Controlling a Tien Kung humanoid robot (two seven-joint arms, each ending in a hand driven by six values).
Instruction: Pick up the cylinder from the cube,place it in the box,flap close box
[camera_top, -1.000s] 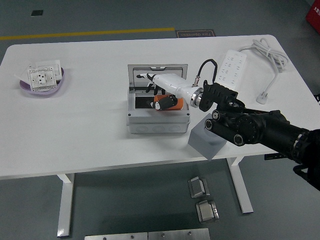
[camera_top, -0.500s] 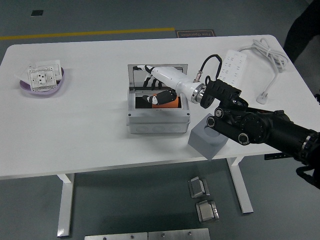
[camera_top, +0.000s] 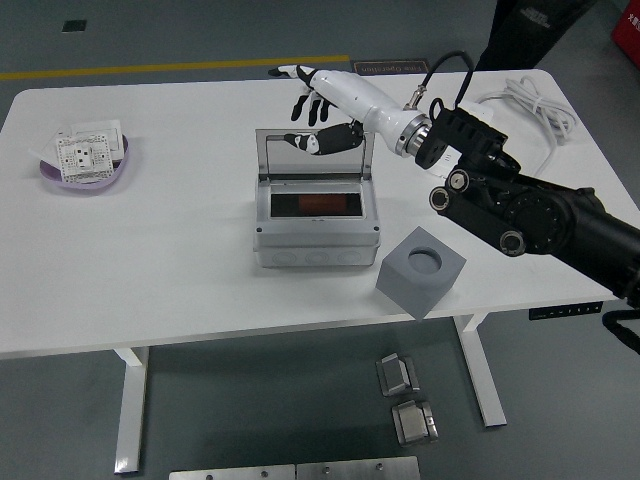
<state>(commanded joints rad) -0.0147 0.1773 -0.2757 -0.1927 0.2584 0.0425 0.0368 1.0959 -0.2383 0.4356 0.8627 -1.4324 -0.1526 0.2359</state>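
Now right hand (camera_top: 318, 105) up behind box (camera_top: 316, 225) lid, fingers spread, cylinder (camera_top: 318, 203) inside.

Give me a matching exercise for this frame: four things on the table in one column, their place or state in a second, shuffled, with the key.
Things:
1. orange cylinder
2. grey cube
3. box lid
4. right hand

States:
A. standing upright, open
B. lying inside the box
C. fingers spread, empty, raised at the lid's top edge
D. beside the box near the table's front edge, round socket empty

Pairs: 1-B, 2-D, 3-A, 4-C
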